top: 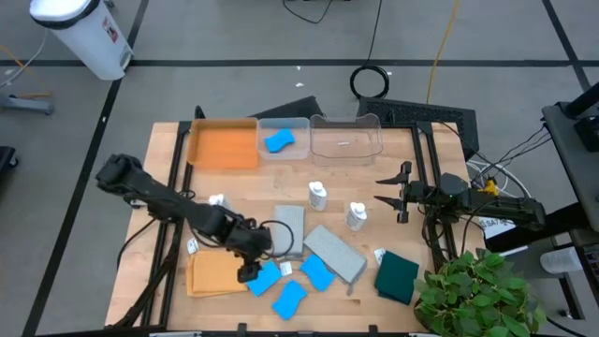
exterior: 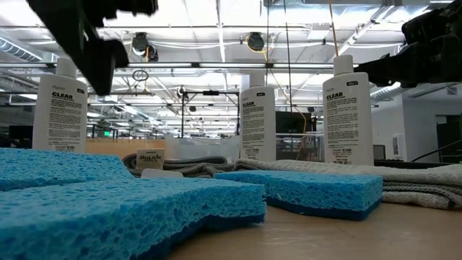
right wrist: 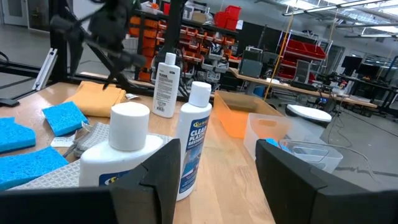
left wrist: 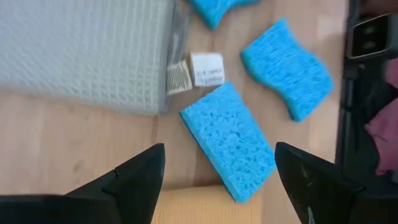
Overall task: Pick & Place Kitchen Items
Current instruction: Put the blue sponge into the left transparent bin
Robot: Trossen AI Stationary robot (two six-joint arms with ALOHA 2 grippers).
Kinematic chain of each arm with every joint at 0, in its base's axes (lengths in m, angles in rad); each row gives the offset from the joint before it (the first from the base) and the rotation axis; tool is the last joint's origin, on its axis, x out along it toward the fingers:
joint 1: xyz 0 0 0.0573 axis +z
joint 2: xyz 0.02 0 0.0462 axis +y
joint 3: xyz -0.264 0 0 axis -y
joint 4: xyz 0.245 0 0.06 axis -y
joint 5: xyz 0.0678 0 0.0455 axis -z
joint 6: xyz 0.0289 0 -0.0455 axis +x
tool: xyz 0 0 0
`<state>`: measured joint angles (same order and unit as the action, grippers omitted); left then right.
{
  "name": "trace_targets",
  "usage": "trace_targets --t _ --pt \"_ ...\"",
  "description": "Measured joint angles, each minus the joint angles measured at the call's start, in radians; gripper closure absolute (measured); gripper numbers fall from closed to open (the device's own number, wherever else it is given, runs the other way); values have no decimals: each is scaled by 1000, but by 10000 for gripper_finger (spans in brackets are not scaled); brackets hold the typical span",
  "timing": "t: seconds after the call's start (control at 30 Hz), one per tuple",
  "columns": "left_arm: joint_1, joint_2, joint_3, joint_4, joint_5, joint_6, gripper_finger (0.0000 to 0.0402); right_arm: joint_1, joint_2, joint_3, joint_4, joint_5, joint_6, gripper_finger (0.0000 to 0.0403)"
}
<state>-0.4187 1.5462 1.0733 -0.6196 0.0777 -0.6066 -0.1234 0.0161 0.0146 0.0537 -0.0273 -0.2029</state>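
Observation:
My left gripper (top: pixel 249 272) hovers open over a blue sponge (left wrist: pixel 231 140) near the table's front; its fingers stand on either side of the sponge without touching it. Two more blue sponges (top: pixel 316 271) (top: pixel 290 298) lie beside it, and another one (top: pixel 278 140) lies in a clear bin. An orange cloth (top: pixel 213 273) lies left of the sponges. Grey cloths (top: pixel 334 253), a dark green cloth (top: pixel 397 277) and three white bottles (top: pixel 317 195) (top: pixel 356 216) (top: pixel 217 201) rest on the table. My right gripper (top: pixel 386 187) waits open at the right, pointing toward the bottles (right wrist: pixel 196 134).
An orange tray (top: pixel 223 143) and two clear bins (top: pixel 298 153) (top: pixel 346 154) stand along the table's far edge. A potted plant (top: pixel 477 295) overhangs the front right corner. Small white tags (left wrist: pixel 206 68) lie by the grey cloth.

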Motion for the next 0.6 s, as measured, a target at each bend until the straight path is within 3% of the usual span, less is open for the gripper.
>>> trace_targets --t 0.13,0.43,0.6 --pt "7 71 0 7 12 -47 96 0 0 0 0 0 0 222" --pt "23 189 0 61 227 -172 96 0 0 0 0 0 0 222" --pt "12 228 0 92 221 -215 96 0 0 0 0 0 0 222"
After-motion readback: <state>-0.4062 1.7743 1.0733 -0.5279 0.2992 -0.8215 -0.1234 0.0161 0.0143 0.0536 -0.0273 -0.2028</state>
